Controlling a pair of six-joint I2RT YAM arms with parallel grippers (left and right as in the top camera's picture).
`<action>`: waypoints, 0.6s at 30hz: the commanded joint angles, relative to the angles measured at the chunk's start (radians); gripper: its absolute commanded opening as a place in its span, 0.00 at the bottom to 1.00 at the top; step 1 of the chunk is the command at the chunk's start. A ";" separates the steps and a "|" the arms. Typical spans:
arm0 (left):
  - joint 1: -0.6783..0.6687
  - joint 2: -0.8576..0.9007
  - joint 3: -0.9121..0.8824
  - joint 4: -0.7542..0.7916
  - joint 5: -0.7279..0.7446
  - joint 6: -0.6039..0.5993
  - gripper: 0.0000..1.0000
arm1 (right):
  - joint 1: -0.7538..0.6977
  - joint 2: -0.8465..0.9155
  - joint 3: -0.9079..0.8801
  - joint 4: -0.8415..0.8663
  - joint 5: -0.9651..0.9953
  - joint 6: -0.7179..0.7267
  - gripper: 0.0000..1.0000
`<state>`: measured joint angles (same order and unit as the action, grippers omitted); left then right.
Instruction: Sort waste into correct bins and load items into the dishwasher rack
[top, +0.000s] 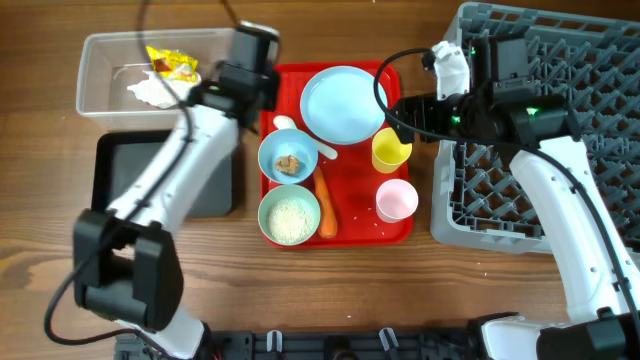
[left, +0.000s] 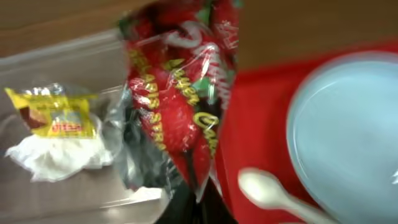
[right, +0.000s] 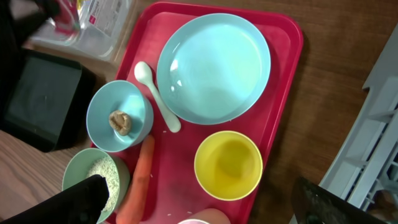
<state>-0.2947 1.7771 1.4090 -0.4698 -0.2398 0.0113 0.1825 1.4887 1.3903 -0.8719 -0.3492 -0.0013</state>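
A: So, what is shown as done?

B: A crinkled yellow snack wrapper (top: 170, 65) and a crumpled white tissue (top: 150, 92) are seen lying in the clear plastic tub (top: 100, 60). A glossy red snack wrapper (left: 186, 93) is pinched by the left tool (left: 186, 202), beside that tub.

A: And what is left?

B: Most of it, it is judged. The round light blue plate (top: 343, 103), both bowls, both cups and the orange carrot (top: 326, 205) are seen on the flat red tray (top: 350, 225). No dish is seen in the grey grid rack (top: 590, 60). The right tool (right: 198, 193) is spread above the tray, gripping nothing.
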 joint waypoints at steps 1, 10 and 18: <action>0.183 -0.012 0.001 0.090 0.137 -0.072 0.04 | 0.000 0.010 0.010 0.016 0.013 0.005 0.97; 0.237 0.040 0.001 0.147 0.155 -0.105 1.00 | 0.000 0.011 0.010 0.008 0.013 0.004 0.97; -0.129 0.015 0.001 -0.163 0.362 0.011 0.80 | 0.000 0.011 0.010 0.005 0.013 0.004 0.97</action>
<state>-0.3161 1.8023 1.4105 -0.5640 0.0849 -0.0002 0.1825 1.4887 1.3903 -0.8692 -0.3462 -0.0017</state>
